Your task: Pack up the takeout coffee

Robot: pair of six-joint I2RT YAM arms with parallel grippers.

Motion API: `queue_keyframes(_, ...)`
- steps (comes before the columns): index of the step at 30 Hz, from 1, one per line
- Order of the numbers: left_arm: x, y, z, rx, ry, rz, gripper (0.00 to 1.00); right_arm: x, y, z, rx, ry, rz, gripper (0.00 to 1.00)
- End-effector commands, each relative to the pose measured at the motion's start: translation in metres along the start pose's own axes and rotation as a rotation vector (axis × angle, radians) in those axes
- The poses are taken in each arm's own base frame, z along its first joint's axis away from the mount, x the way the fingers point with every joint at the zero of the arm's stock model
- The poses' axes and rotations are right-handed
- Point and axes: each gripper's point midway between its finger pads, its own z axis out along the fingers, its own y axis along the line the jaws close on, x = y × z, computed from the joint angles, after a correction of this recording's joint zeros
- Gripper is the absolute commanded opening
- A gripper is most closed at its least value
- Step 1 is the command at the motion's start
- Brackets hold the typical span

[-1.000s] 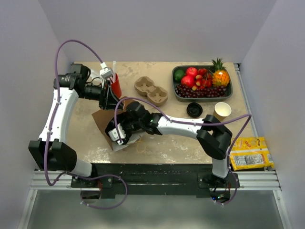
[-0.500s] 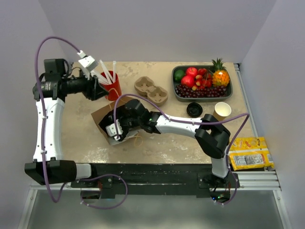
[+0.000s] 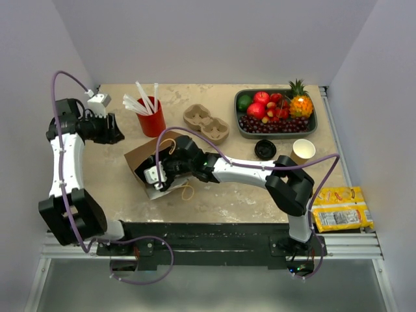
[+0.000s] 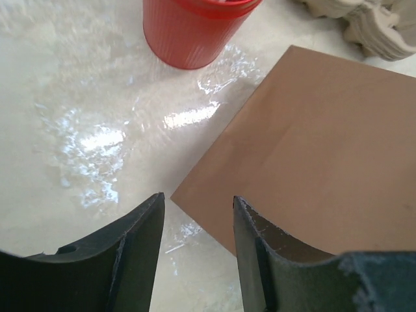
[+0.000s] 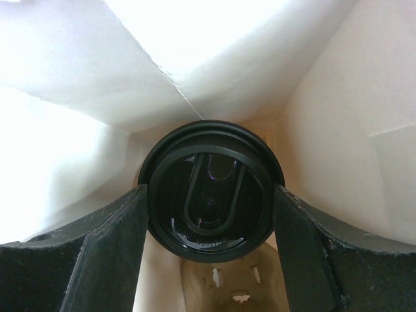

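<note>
Black-lidded tan paper cup (image 5: 209, 192) sits pinched at 3 and 9 o'clock in my right jaws, inside the brown bag (image 4: 325, 143); left jaws gape.

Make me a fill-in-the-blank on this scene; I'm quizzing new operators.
The right gripper holds the takeout coffee inside the paper ____.
The left gripper is ____ and holds nothing.
The white straws stand in the ____ cup.
The fruit tray sits at the table's far ____ corner.
Missing: bag; open; red; right.
</note>
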Motion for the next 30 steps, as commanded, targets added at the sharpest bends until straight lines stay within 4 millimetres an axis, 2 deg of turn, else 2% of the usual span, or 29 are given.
queue_keyframes(1,0.007,0.022,0.036,0.01,0.001,-0.131,0.51,-0.018,-0.023,-0.004,0.089,-0.043,-0.004,0.0)
queue_keyframes(2,0.012,0.028,0.048,0.016,0.014,-0.159,0.51,-0.018,-0.024,-0.005,0.096,-0.043,0.0,0.0)
queue_keyframes(7,0.022,0.05,0.078,-0.019,0.009,-0.206,0.51,-0.018,-0.03,0.0,0.148,-0.068,0.034,0.0)
queue_keyframes(12,0.051,0.062,0.111,0.026,0.116,-0.262,0.5,-0.013,-0.035,0.013,0.174,-0.076,0.059,0.0)
queue_keyframes(20,0.072,0.052,0.138,0.1,0.159,-0.285,0.5,0.0,-0.029,0.023,0.154,-0.081,0.091,0.0)
queue_keyframes(26,0.085,0.046,0.147,0.164,0.196,-0.307,0.5,0.016,-0.039,0.026,0.198,-0.039,0.119,0.0)
queue_keyframes(30,0.095,0.033,0.149,0.254,0.23,-0.331,0.49,0.025,-0.033,0.038,0.184,-0.028,0.131,0.0)
